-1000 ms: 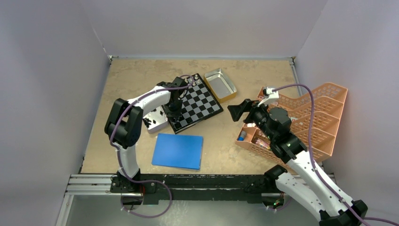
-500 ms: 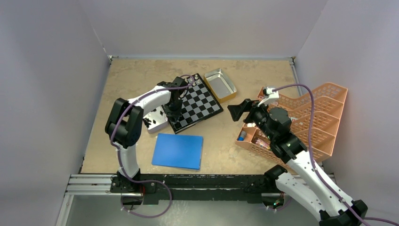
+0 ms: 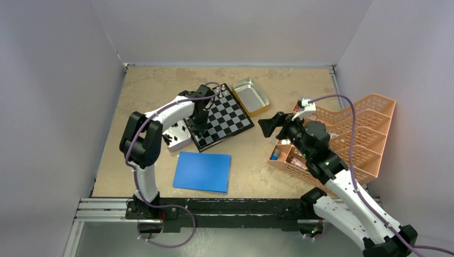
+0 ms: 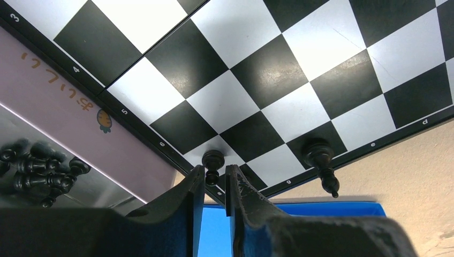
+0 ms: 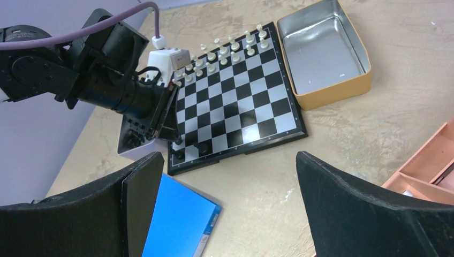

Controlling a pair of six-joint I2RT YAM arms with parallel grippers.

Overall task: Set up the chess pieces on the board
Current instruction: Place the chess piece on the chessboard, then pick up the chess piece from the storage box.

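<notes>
The board [image 3: 227,113] lies mid-table, with white chess pieces [image 5: 230,47] lined along its far rows. My left gripper [image 4: 214,174] hangs over the board's near left corner. Its jaws stand a narrow gap apart on either side of the head of a black pawn [image 4: 212,159], which stands upright on the left-edge square next to the corner with a sliver of space beside it. A second black piece [image 4: 319,156] stands two columns over on the near edge row. More black pieces [image 4: 37,171] lie in a metal tray [image 3: 175,136] left of the board. My right gripper [image 5: 229,160] hovers wide open and empty to the right of the board.
A gold-sided metal tin [image 3: 250,96] sits empty at the board's far right corner. A blue sheet [image 3: 202,171] lies in front of the board. An orange plastic basket [image 3: 350,136] stands at the right, under my right arm. Grey walls enclose the table.
The left jaws have parted slightly around the black pawn, which now stands on its square. The right arm has barely shifted.
</notes>
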